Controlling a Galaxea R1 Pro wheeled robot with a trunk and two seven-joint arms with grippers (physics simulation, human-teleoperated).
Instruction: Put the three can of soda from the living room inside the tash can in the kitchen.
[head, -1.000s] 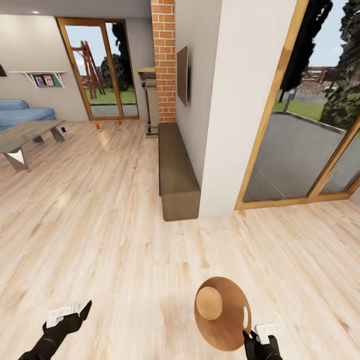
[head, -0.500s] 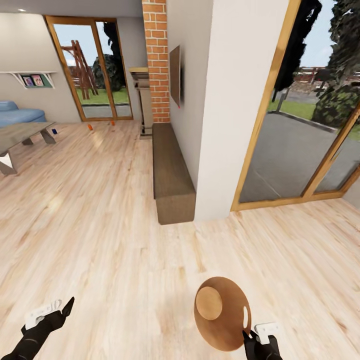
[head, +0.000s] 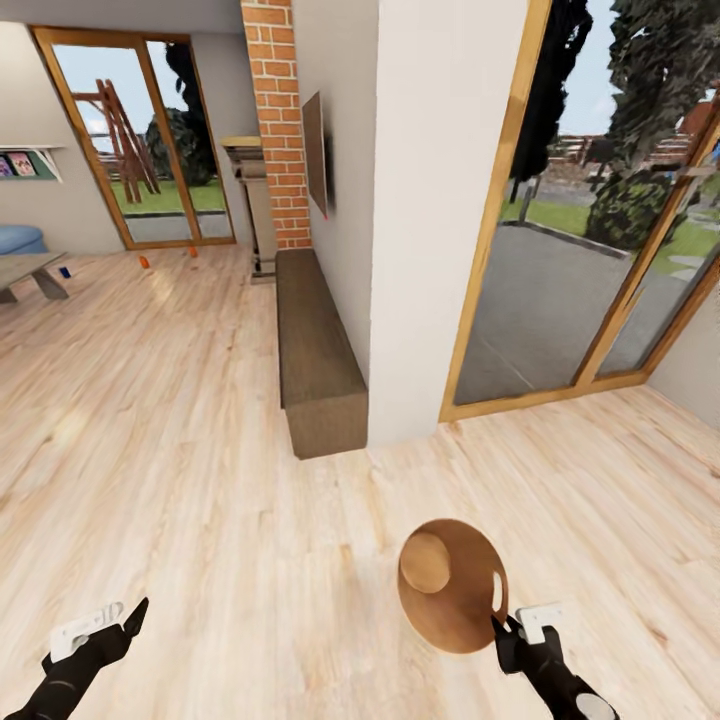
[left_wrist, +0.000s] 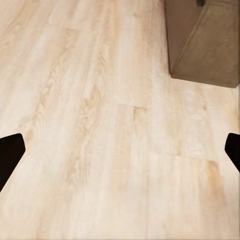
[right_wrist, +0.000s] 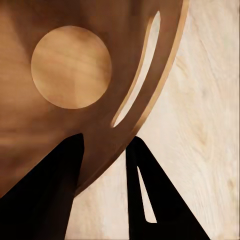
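Observation:
The wood-brown tash can (head: 452, 585) hangs low over the floor at the bottom right of the head view, its mouth turned towards the camera. My right gripper (head: 503, 628) is shut on its rim. In the right wrist view both dark fingers (right_wrist: 47, 200) pinch that rim beside the handle slot of the bin (right_wrist: 70, 70). My left gripper (head: 120, 625) is open and holds nothing; in the left wrist view the gripper (left_wrist: 120, 152) shows bare floor between its tips. Far off on the living room floor stand an orange can (head: 143, 262), a second orange can (head: 193, 252) and a dark blue can (head: 65, 271).
A long brown bench (head: 315, 360) runs along a white wall corner (head: 430, 220) straight ahead. Wood-framed glass doors (head: 570, 230) are at the right, a brick column (head: 275, 120) behind. A coffee table (head: 25, 270) and blue sofa (head: 15, 238) sit at the far left.
The whole view has swung so the room slides leftwards: the camera moved. The bin sits a little higher in the picture. The left gripper is still near the lower left corner.

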